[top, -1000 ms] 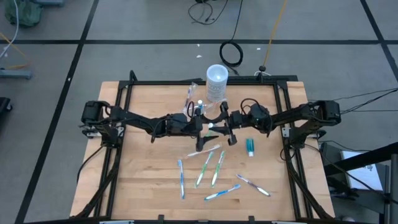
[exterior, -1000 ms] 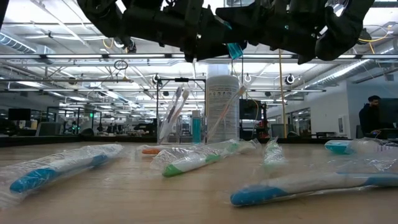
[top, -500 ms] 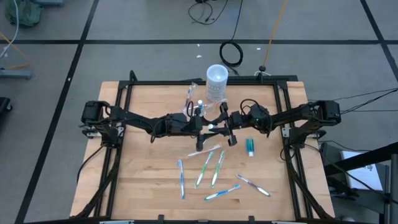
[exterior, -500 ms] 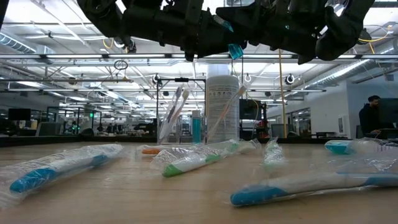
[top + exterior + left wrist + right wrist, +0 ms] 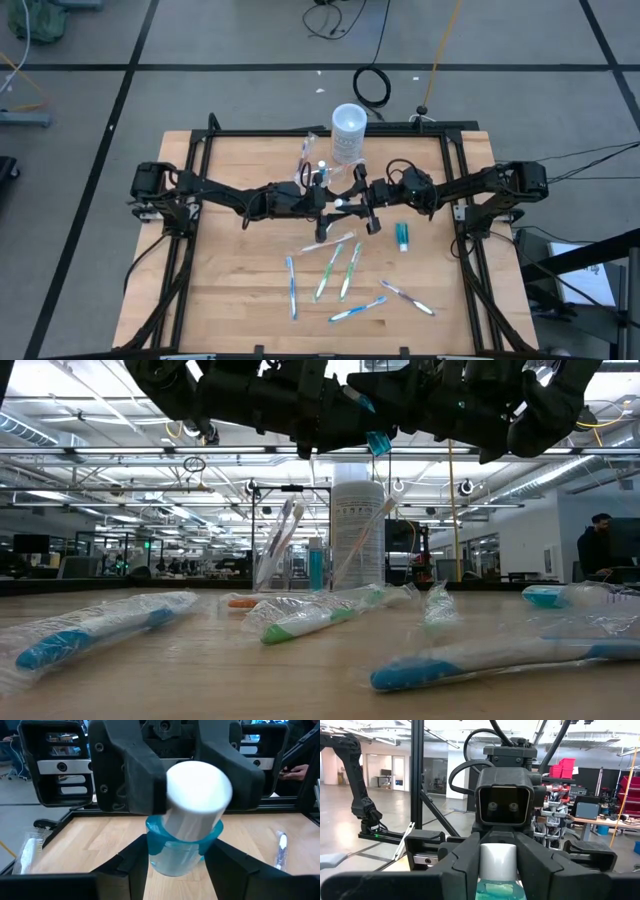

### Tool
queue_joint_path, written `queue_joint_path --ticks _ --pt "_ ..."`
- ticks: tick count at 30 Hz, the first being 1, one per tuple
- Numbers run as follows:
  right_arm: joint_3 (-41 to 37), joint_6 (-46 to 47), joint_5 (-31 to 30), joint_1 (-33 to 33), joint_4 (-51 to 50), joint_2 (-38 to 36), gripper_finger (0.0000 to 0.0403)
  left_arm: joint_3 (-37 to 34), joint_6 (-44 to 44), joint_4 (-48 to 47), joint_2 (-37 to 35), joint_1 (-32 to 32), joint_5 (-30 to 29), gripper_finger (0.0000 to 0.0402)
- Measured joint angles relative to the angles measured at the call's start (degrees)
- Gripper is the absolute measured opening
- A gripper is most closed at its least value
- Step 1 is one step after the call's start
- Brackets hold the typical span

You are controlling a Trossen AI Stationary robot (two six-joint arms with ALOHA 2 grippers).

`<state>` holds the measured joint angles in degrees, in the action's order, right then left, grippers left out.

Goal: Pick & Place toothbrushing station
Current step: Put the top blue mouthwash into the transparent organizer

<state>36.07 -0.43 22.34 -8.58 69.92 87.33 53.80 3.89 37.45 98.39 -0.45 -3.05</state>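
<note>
Above the middle of the desk, the left pincer and the right pincer meet nose to nose, both closed on a small blue-tinted bottle with a white cap, held in the air. The toothbrushing station stands near the far edge, just beside the white cup, apart from both pincers. Wrapped toothbrushes lie scattered on the near half, with a small teal tube on the right. The left side and the near corners are bare wood.
</note>
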Motion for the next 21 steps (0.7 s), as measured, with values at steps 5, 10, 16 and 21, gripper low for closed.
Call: queue_joint_path --ticks 5,10,16,21 --pt "0.0 -0.09 0.06 -0.02 -0.25 0.04 0.0103 0.03 -1.08 -1.31 -0.1 0.02 -0.06 0.0168" --pt "0.0 -0.87 0.18 0.0 -0.35 0.04 0.0127 0.09 -1.5 -2.81 -0.11 0.02 0.0 0.018" --pt "0.0 -1.9 0.18 0.0 -1.65 0.02 0.0183 0.09 -1.43 -5.75 -0.07 0.1 -0.05 0.0185" --pt "0.02 -1.89 0.18 -0.09 -4.3 0.0 0.0208 0.09 -1.23 -11.32 -0.07 0.11 -3.98 0.0185"
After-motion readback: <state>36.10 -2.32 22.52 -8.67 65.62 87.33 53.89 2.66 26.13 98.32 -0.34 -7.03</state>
